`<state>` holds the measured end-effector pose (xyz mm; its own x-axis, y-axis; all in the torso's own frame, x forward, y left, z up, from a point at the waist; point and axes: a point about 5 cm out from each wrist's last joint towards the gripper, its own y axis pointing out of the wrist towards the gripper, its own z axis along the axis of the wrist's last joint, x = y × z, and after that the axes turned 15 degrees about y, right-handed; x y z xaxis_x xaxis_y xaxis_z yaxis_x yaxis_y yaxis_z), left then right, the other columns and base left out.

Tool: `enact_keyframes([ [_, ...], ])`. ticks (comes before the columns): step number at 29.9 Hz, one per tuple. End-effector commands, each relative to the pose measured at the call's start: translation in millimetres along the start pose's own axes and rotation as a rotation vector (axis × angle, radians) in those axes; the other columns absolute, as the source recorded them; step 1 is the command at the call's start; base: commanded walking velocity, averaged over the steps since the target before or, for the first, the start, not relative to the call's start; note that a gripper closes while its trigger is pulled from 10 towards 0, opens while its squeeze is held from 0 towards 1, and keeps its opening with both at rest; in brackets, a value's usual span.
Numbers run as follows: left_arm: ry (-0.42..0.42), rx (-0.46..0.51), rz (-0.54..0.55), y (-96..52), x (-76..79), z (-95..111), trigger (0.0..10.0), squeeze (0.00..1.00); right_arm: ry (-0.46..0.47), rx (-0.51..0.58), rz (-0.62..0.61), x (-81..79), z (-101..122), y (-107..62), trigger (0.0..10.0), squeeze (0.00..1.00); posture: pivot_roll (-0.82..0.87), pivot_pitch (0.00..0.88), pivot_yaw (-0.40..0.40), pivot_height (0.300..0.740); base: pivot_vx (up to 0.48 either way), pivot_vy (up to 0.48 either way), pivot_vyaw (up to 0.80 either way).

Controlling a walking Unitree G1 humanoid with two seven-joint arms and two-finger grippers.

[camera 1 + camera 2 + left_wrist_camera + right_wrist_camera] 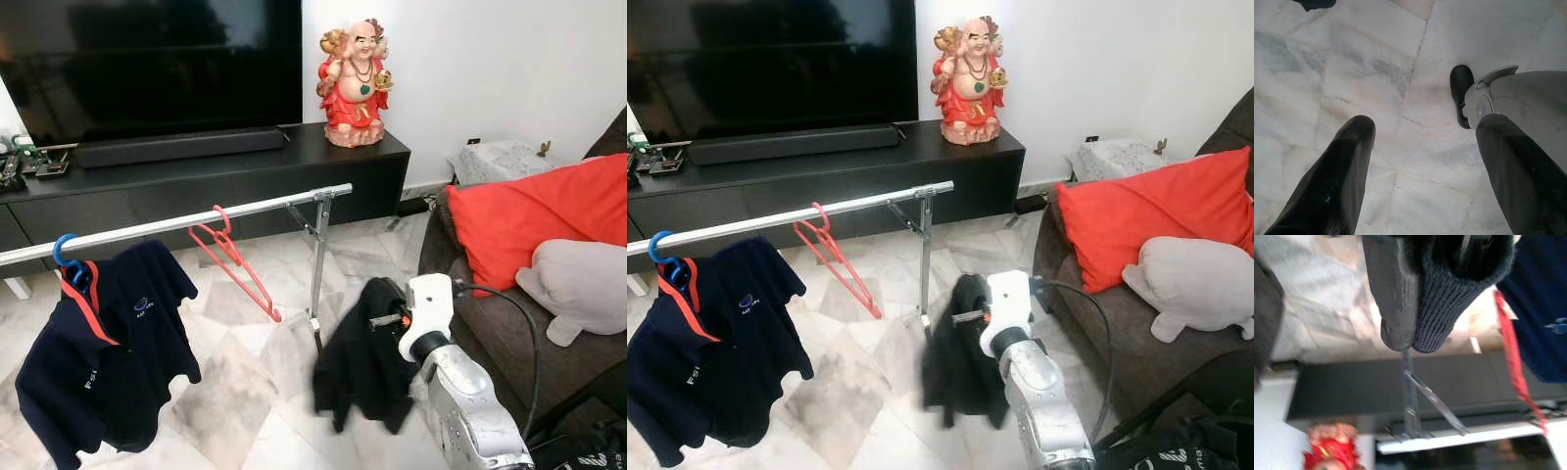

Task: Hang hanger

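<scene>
A silver clothes rail [196, 219] runs across the room on a metal stand [319, 264]. An empty red hanger [235, 257] hangs near its middle. At the rail's left end, a navy polo shirt [108, 352] hangs on a blue hanger [67, 257]. My right gripper [1415, 333] is shut on a black knit garment [361, 364], held low to the right of the stand, below rail height. I cannot make out a hanger inside the garment. My left gripper [1425, 125] hangs open over the marble floor, holding nothing.
A black TV console [196, 171] with a soundbar [176, 147] and a red figurine [355, 86] stands behind the rail. A brown sofa [509, 333] with a red cushion [539, 215] and a grey pillow [578, 284] is on the right. My own foot [1462, 93] rests on the floor.
</scene>
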<state>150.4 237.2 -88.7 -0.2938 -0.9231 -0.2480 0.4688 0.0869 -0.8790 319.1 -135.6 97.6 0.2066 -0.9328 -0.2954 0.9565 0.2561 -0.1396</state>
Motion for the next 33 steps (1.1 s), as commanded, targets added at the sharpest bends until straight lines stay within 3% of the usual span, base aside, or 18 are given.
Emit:
enact_keyframes([
  [1, 0.035, 0.002, 0.027, -0.3, -7.2, 2, 10.0, 0.0, 0.03, 0.028, -0.029, 1.3, 4, 5.7, 10.0, 0.0, 0.05, 0.0, 0.06, 0.74, 0.0, 0.0, 0.0],
  [6, 0.037, 0.002, 0.038, -0.4, -9.2, 3, 10.0, 0.0, 0.059, 0.014, -0.055, 3.8, -2, 6.5, 10.0, 0.0, 0.05, 0.0, 0.068, 0.74, 0.0, 0.0, 0.0],
  [7, 0.046, 0.001, 0.053, -0.7, -13.5, 4, 10.0, 0.0, 0.116, 0.01, -0.11, 7.9, -8, 7.9, 10.0, 0.0, 0.05, 0.0, 0.096, 0.74, 0.0, 0.0, 0.0],
  [9, 0.05, 0.001, 0.059, -0.9, -15.9, 4, 10.0, 0.0, 0.14, 0.009, -0.135, 9.4, -12, 9.2, 10.0, 0.0, 0.05, 0.0, 0.105, 0.74, 0.0, 0.0, 0.0],
  [20, 0.037, 0.014, 0.102, -1.5, -27.3, 11, 10.0, 0.0, 0.124, -0.043, -0.169, 10.4, -35, 10.6, 10.0, 0.0, 0.08, 0.0, 0.119, 0.74, 0.0, 0.0, 0.62],
  [29, 0.005, 0.007, 0.11, -1.2, -21.9, 7, 10.0, 0.0, 0.117, -0.085, -0.225, 24.6, -48, 1.8, 10.0, 0.0, 0.11, 0.0, 0.079, 0.74, 0.0, 0.0, 0.8],
  [30, -0.032, 0.011, 0.128, -1.4, -18.6, 4, 10.0, 0.0, 0.108, -0.151, -0.281, 35.9, -63, -4.6, 10.0, 0.0, 0.15, 0.0, 0.051, 0.74, 0.0, 0.0, 0.8],
  [33, -0.075, 0.021, 0.156, -1.8, -15.4, 1, 10.0, 0.0, 0.101, -0.204, -0.332, 45.8, -77, -11.4, 10.0, 0.0, 0.16, 0.0, 0.033, 0.74, 0.0, 0.0, 0.8],
])
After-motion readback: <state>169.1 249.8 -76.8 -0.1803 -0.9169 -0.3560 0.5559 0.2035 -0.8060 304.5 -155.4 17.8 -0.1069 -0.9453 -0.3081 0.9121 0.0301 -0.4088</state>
